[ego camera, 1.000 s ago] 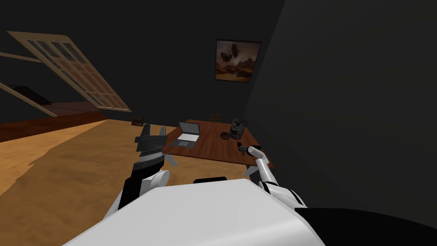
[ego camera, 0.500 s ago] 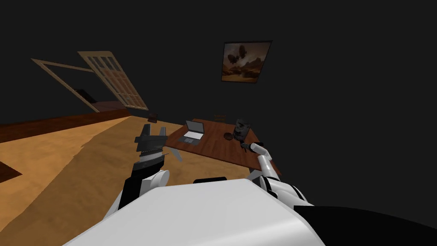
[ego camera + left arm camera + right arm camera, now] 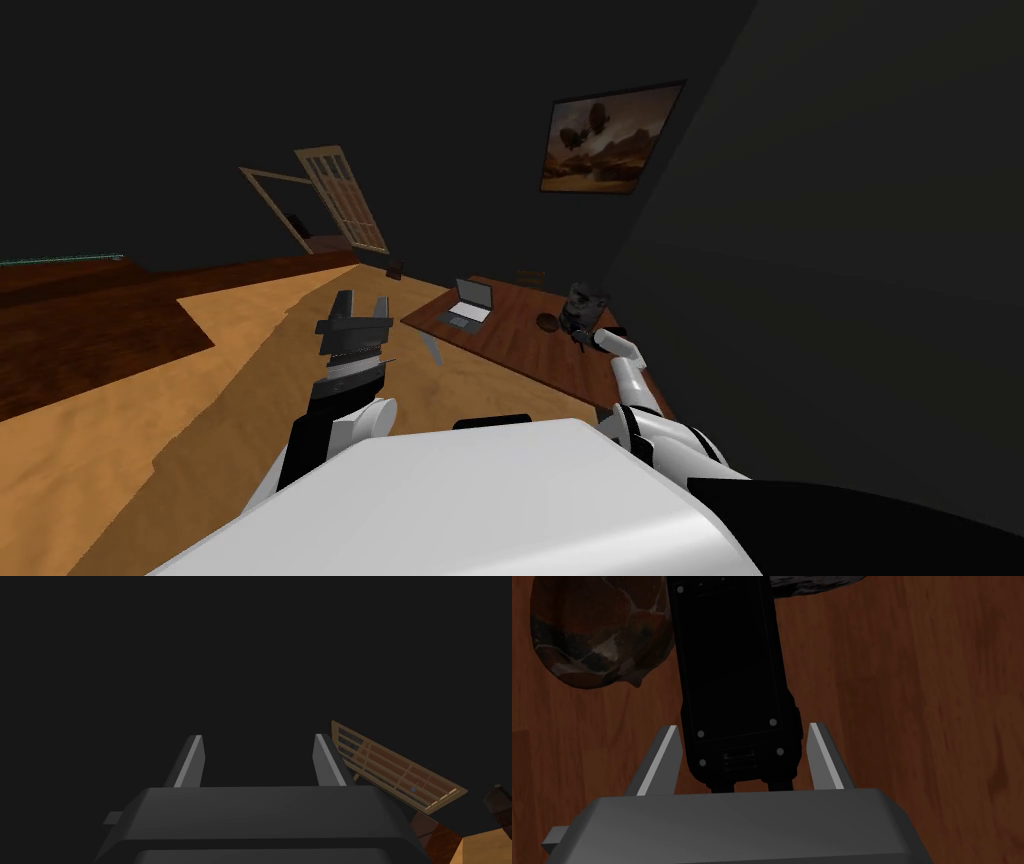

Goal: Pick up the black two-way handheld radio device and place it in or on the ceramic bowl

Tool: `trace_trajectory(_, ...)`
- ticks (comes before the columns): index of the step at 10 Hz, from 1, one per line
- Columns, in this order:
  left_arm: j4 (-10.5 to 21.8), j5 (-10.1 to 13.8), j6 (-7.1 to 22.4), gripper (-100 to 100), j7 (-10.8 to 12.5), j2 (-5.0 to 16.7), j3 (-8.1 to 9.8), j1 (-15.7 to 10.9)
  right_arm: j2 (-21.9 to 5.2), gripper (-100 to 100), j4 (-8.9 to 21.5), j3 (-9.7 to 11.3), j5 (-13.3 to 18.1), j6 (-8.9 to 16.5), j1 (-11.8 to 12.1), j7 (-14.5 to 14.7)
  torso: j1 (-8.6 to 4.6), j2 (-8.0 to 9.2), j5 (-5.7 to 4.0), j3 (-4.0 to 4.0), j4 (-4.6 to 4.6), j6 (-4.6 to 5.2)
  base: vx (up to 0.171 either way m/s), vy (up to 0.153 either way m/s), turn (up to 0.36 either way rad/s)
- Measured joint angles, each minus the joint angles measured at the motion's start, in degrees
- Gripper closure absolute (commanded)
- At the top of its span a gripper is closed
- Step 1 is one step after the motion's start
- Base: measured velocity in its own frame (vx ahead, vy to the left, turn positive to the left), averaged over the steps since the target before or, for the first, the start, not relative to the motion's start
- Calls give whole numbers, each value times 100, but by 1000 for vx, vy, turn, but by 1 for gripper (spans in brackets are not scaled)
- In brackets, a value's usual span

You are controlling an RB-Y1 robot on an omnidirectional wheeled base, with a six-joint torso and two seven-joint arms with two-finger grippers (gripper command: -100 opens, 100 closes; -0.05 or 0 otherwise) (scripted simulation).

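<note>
Our right gripper (image 3: 743, 726) hangs low over the wooden table (image 3: 912, 701), jaws spread to either side of the black handheld radio (image 3: 727, 666), not clamping it. The radio lies on the wood just beside the mottled brown bowl (image 3: 597, 631). Our left gripper (image 3: 260, 736), jaws released, is raised above the floor (image 3: 200, 400).

The reddish-brown wooden table (image 3: 510, 350) stands at my one o'clock. On it, an open laptop (image 3: 468, 303) sits at ten o'clock of the mottled brown bowl (image 3: 548, 322). A dark grey lumpy object (image 3: 586, 303) is at the bowl's two o'clock, and the black radio (image 3: 732, 676) lies just beside it at four o'clock.
</note>
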Motion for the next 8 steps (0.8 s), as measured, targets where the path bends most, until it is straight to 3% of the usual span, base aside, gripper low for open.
trace_trajectory(2, 0, 0, 0, 0, 0, 0, 0, 0, -162, 100, 230, -82, 109, 49, -139, -269, 1, -4, 1, -3, -2, 1, -33, -18, 314)
trace_trajectory(8, 0, 0, 0, 0, 0, 0, 1, 1, -492, 100, 464, -305, 542, 414, -231, -1233, 8, -10, 5, -6, -3, 4, -20, -17, 271)
